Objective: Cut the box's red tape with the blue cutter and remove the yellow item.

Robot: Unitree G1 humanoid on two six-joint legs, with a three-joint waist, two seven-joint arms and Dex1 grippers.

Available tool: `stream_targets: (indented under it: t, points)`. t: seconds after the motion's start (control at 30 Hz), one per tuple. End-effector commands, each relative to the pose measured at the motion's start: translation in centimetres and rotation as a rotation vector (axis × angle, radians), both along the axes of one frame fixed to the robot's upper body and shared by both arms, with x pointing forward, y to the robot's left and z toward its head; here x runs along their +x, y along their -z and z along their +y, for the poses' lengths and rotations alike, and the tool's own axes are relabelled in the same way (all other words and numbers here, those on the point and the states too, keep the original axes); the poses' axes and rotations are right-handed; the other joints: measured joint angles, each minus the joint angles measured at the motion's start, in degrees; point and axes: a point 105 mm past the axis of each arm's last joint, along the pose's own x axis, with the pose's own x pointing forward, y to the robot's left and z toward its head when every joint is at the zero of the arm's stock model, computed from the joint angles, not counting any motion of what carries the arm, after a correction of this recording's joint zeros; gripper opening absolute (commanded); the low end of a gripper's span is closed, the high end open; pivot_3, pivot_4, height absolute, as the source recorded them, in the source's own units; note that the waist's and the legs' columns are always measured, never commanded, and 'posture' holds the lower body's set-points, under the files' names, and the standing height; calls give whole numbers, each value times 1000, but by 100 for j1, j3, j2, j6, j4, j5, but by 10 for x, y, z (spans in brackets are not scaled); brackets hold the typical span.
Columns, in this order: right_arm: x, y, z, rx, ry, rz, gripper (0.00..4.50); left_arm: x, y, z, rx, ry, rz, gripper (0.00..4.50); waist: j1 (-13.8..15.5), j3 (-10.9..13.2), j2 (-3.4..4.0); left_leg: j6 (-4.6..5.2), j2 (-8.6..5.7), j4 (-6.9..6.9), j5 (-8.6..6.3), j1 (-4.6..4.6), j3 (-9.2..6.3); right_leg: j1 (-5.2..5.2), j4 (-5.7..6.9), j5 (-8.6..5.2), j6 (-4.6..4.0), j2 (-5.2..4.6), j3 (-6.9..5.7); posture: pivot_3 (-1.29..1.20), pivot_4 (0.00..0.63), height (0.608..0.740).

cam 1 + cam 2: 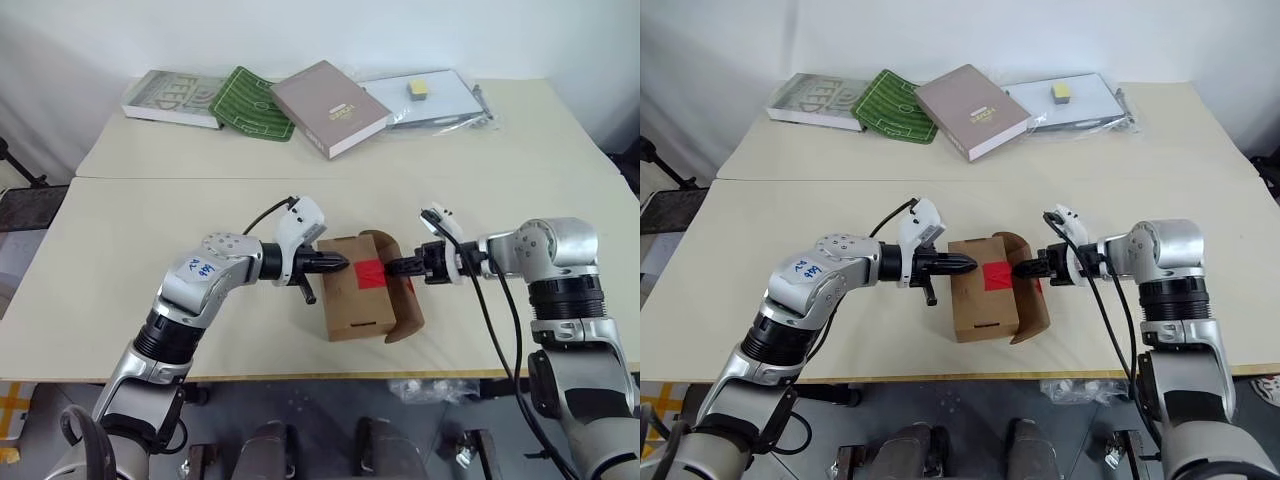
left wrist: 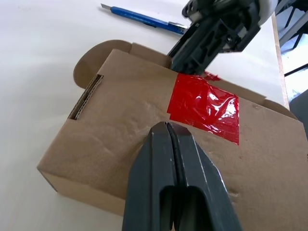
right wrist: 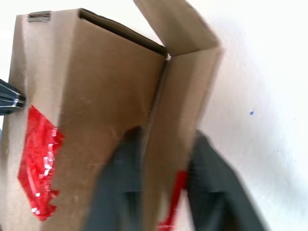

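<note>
The brown cardboard box (image 1: 352, 290) lies in the middle of the near table. The red tape (image 2: 204, 106) sits on its top face, ragged along the edge nearest the right gripper. My left gripper (image 1: 343, 264) is shut, its tips pressed on the box top beside the tape. My right gripper (image 1: 392, 268) is shut on the box's side flap (image 3: 168, 144), one finger on each face. That flap stands away from the box body. The blue cutter (image 2: 144, 19) lies on the table beyond the box, behind the right gripper. The yellow item is hidden.
At the back of the far table lie a grey book (image 1: 172, 97), a green patterned mat (image 1: 255, 103), a brownish-grey book (image 1: 330, 107) and a clear sleeve with a pale yellow block (image 1: 419, 89). The table's front edge (image 1: 300, 376) runs close below the box.
</note>
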Motion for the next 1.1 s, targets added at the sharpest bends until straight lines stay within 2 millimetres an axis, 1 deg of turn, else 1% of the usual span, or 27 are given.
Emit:
stream_targets:
  t: [0.03,0.23,0.33,0.43,0.57,0.63,0.77,0.93,1.03,1.07,1.1]
  points:
    - [-3,-15,0,-8,16,-44,43,0,14,2,36,-10,41,0,5,0,0,0,-1,0,0,0,0,0,0,0,0,-1,0,0,150,740]
    - [-8,-32,2,-62,19,-139,43,-1,15,3,35,-12,38,0,12,0,0,0,-3,0,0,-3,-2,-2,0,0,0,-4,-1,0,150,740]
    - [-9,-47,0,-80,23,-199,43,0,15,5,31,-23,31,0,14,0,0,0,-3,0,0,-4,-2,-3,0,0,0,-4,-1,0,150,740]
    - [-9,-69,-4,-112,44,-265,43,0,15,6,22,-35,27,0,10,1,1,0,-4,0,0,-5,-2,-2,-1,0,0,-6,-1,0,150,740]
    - [-15,-87,4,-127,22,-306,43,1,16,5,14,-38,23,0,14,1,1,0,-3,0,0,-5,-3,-4,0,0,0,-8,-2,0,150,740]
    - [-17,-92,6,-145,21,-316,43,2,15,4,7,-40,17,0,26,1,1,1,-4,0,0,-6,-3,-3,-2,0,0,-10,-2,0,150,740]
    - [-18,-100,5,-183,51,-325,43,7,12,4,-6,-61,-4,0,43,1,1,3,-5,0,0,-9,-3,-3,-3,0,0,-12,-3,0,150,740]
    - [-18,-113,0,-241,102,-344,43,16,1,14,-52,-118,-41,0,13,2,0,6,-3,0,0,-11,-2,-4,-6,0,0,-10,-4,0,150,740]
    - [-23,-128,15,-201,114,-375,43,15,-13,26,-99,-127,-42,0,2,3,-2,7,1,-2,-1,-22,-2,-16,-8,0,0,-8,-5,0,150,740]
    - [-25,-130,19,-201,116,-378,43,15,-18,28,-115,-125,-40,0,1,3,-2,7,1,-2,-1,-28,-1,-25,-8,0,0,-7,-5,0,150,740]
    - [-25,-130,21,-193,123,-380,43,13,-27,31,-152,-113,-37,0,-5,3,-2,7,1,-3,-1,-31,-1,-29,-8,0,0,-7,-5,0,150,740]
